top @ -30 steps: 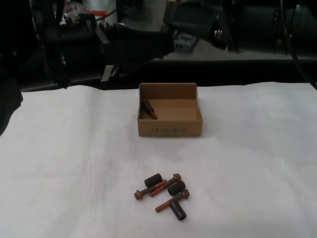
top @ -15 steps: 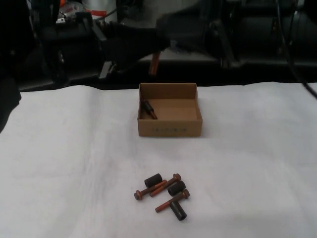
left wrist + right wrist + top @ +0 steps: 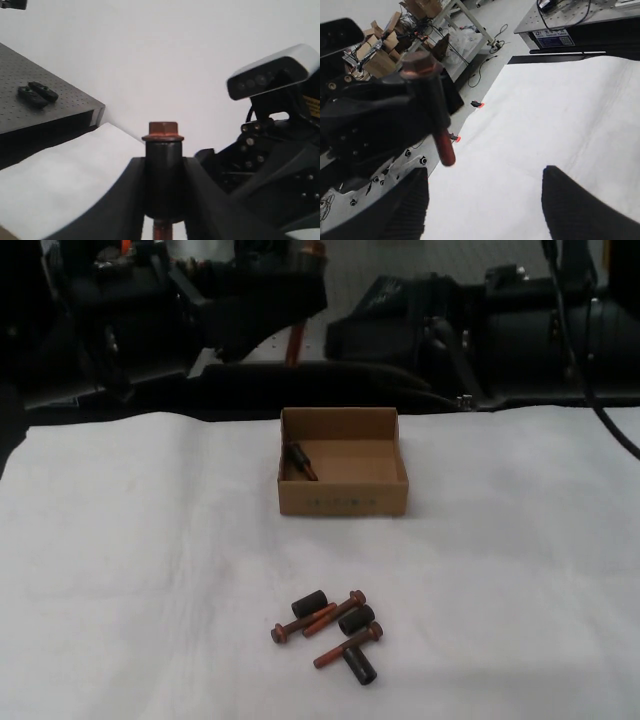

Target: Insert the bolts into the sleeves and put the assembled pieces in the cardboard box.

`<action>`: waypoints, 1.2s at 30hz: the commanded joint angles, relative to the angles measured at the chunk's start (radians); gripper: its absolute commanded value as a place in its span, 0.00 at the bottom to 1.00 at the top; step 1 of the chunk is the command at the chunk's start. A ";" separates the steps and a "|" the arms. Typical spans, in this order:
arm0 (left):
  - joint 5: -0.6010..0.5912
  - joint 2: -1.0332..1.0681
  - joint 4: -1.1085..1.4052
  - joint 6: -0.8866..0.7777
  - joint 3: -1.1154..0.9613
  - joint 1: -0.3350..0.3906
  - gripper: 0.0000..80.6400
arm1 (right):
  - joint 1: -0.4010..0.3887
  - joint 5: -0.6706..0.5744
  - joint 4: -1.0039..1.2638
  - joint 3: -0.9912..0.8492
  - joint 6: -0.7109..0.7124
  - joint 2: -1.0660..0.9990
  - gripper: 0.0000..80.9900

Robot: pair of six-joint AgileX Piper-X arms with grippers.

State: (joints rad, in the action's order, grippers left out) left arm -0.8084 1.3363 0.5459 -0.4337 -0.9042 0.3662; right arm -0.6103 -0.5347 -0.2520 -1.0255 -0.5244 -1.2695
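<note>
Above the far edge of the tabletop (image 3: 120, 540), the two arms that were joined a second ago are now parted. The left arm (image 3: 240, 290) is drawn up toward the far left corner, and the right arm (image 3: 470, 330) is brought down toward the near side and slightly right. The orange shank glimpsed behind the cardboard box (image 3: 343, 502) half a second ago is now seen higher and further left. The box and the loose pile are unchanged in place.

The box is set near the far edge, about midway between the left and right edges. The right tool (image 3: 486, 172) is held spread, its fingers (image 3: 570, 200) well apart.

The left tool (image 3: 163, 162) is pressed onto a black sleeve (image 3: 163, 182), through which an orange bolt (image 3: 163, 131) is passed. Its flanged head is seated against one end of the sleeve. In the high view its long axis is close to upright, with the shank pointed down toward the tabletop.

An assembled piece (image 3: 300, 460) is laid by the box's left wall, dark end toward the far left corner. Near the near edge, three loose bolts (image 3: 347, 646) and three loose sleeves (image 3: 309, 602) are clustered. The bolts are laid slantwise, from near left to far right.
</note>
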 commanded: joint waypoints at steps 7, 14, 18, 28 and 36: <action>0.111 0.132 -0.256 0.297 -0.136 -0.044 0.01 | 0.056 -0.002 -0.402 -0.005 0.287 0.049 0.59; 0.150 0.408 -0.399 0.307 -0.425 -0.044 0.01 | 0.063 0.195 -0.718 -0.005 0.543 0.051 0.57; 0.169 0.588 -0.499 0.307 -0.625 -0.041 0.01 | 0.067 0.256 -0.756 0.014 0.618 0.051 0.48; 0.200 0.980 -0.759 0.305 -1.050 -0.025 0.01 | 0.092 0.256 -0.727 0.100 0.623 0.051 0.14; 0.220 1.122 -0.793 0.276 -1.131 0.006 0.01 | 0.092 0.166 -0.655 0.101 0.599 0.051 0.02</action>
State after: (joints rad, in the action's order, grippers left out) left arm -0.5923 2.4501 -0.2406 -0.1412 -2.0165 0.3617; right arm -0.5246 -0.3134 -0.9370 -0.9203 0.0837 -1.2283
